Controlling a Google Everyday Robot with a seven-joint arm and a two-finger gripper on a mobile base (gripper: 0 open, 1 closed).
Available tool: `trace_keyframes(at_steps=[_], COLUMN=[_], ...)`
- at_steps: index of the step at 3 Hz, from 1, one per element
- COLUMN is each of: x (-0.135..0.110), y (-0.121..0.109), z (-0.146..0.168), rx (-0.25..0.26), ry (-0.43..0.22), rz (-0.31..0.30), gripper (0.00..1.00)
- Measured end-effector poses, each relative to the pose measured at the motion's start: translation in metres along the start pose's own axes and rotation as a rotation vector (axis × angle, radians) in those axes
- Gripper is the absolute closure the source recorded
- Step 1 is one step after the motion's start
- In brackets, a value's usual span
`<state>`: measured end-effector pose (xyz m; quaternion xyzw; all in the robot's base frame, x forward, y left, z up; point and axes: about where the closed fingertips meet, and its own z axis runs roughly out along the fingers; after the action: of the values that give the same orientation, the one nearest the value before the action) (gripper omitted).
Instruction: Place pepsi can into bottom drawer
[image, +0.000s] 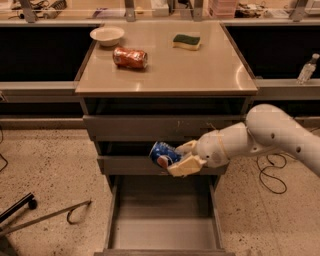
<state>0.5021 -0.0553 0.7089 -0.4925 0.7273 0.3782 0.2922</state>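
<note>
Gripper (181, 159) clamped on pepsi can (164, 154), above open bottom drawer (165, 231). Carry step; next: lower toward drawer floor, release.

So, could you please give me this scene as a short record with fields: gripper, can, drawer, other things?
gripper: in front of the middle drawer, above the bottom drawer; jaws shut on the pepsi can
pepsi can: held in the air, tilted, not yet in the drawer
bottom drawer: pulled open
cabinet top: holds an orange-red can, a bowl and a sponge
</note>
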Motion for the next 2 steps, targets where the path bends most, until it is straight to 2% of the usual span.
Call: trace_keyframes(at_steps=[1, 2], x=[0.0227, 0.0229], y=[0.0075, 0.0074], z=[0.0316, 0.0318], rx=[-0.016, -0.016], ry=[-0.02, -0.02], rz=[0.051, 0.051], gripper=[1.0, 1.0])
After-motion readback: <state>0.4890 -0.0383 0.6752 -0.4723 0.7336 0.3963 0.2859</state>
